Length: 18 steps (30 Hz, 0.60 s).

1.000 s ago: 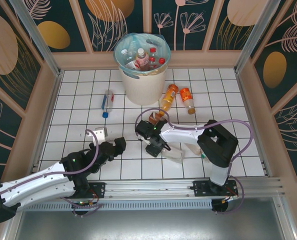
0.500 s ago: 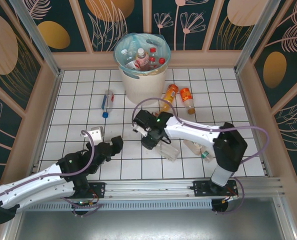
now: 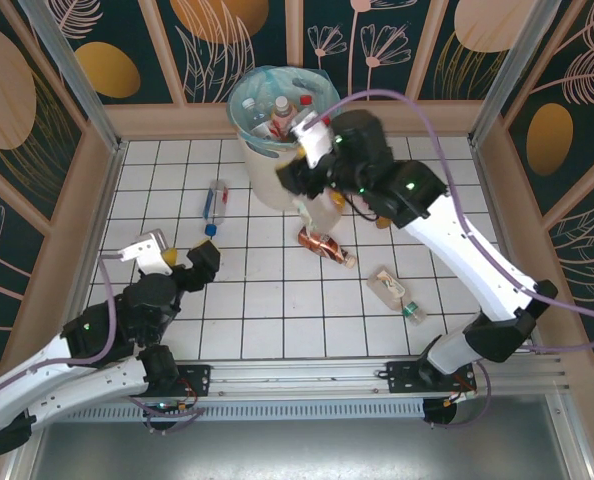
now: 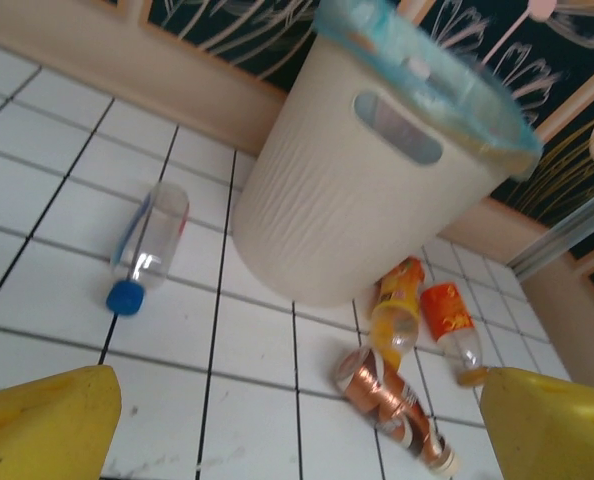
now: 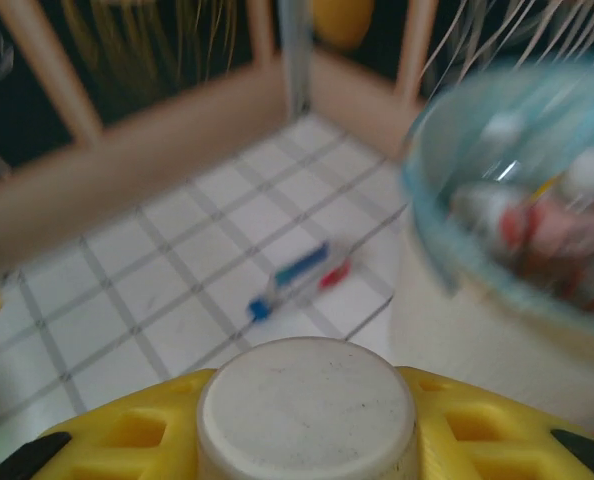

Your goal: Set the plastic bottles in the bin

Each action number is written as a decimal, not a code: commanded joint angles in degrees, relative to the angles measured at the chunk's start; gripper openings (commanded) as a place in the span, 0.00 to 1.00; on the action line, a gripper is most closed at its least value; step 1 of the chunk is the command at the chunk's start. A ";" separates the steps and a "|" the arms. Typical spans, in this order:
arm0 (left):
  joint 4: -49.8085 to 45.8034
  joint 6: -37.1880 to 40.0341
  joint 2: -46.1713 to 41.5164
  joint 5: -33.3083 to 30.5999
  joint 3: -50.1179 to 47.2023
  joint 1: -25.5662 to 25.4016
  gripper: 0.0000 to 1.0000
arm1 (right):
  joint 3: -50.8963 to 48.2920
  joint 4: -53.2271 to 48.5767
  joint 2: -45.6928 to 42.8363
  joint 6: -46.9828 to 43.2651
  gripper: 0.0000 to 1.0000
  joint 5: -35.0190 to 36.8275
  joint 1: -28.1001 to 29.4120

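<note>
The fingers (image 4: 39, 425) of our left gripper (image 3: 185, 260) are spread wide apart, high over the tiles (image 3: 277, 312) at the near left. A bit farther, a clear bottle with a green cap (image 3: 397, 296) lies on the right. A squashed brown bottle (image 3: 327, 243) lies in the middle. A clear bottle with a blue cap (image 3: 215, 205) lies left of the bin (image 3: 267, 180). Two orange bottles (image 4: 399, 310) lie just beside it. Our right gripper (image 3: 302, 182) squeezes a bottle with a white cap (image 5: 307, 400) up by the bin's rim. Inside the bin we see more bottles (image 3: 282, 115).
</note>
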 commanded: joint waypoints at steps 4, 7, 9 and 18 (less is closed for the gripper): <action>2.68 7.43 4.41 -1.88 5.44 -0.13 0.92 | 1.26 30.68 2.53 -0.25 0.28 -2.36 -9.31; 4.43 9.23 7.83 -0.17 6.95 -0.15 0.93 | 6.30 36.85 9.61 0.65 0.28 -5.18 -12.83; 5.47 10.37 10.35 0.98 7.84 -0.17 0.93 | 10.99 39.67 15.85 1.46 0.27 -7.46 -13.90; 7.34 11.65 15.64 3.20 8.57 -0.11 0.94 | 42.66 26.24 42.07 3.25 0.32 -13.21 -13.90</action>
